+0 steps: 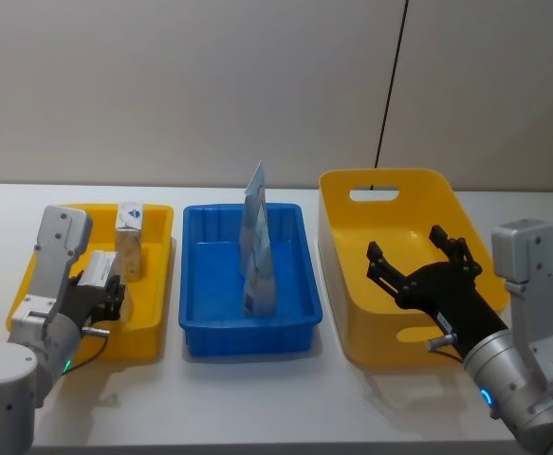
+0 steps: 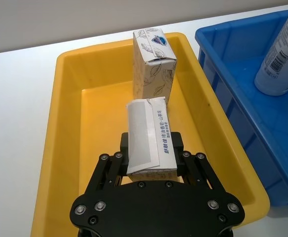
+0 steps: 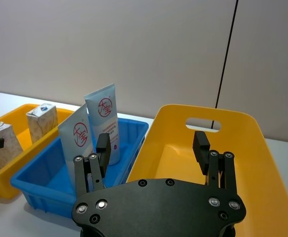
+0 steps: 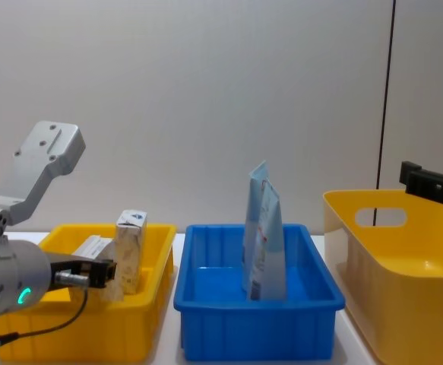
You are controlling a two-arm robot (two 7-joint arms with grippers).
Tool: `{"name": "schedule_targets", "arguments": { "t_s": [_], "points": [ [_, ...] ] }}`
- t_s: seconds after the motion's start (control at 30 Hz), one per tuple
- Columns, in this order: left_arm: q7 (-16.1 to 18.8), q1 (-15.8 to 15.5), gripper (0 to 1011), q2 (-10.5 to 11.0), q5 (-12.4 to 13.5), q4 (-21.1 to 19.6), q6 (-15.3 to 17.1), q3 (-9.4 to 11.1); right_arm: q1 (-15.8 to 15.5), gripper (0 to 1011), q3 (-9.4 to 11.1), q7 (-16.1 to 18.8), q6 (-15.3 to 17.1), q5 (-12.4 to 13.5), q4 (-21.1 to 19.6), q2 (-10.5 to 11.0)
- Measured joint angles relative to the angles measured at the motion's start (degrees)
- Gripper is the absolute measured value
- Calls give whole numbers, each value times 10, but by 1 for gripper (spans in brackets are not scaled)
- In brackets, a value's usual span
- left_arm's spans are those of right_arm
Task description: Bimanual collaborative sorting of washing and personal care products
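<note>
My left gripper is squeezed tight on the small beige speckled pack with a white top. I hold it over the near part of the shallow yellow plastic tray, my arm low and reaching forward. The bigger beige speckled pack stands up in the tray at 12 o'clock from it, just beside. At 3 o'clock sits the blue plastic bin with two tall light-blue pouches standing inside. My right gripper hangs over the near edge of the big yellow basket, fingers spread wide, holding nothing.
</note>
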Motion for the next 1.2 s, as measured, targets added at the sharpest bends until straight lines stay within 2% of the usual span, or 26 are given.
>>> {"name": "schedule_targets", "arguments": {
  "t_s": [0.4, 0.73, 0.97, 1.2],
  "points": [
    [-5, 2, 429, 3, 0, -6, 2, -4, 0, 1002, 0, 0, 0, 0, 0, 0],
    [-21, 4, 429, 17, 0, -29, -4, -11, 0, 1001, 0, 0, 0, 0, 0, 0],
    [-46, 0, 429, 34, 1, -48, -26, -14, 0, 1002, 0, 0, 0, 0, 0, 0],
    [-90, -9, 429, 55, -1, -63, -55, -15, 0, 1002, 0, 0, 0, 0, 0, 0]
  ]
}}
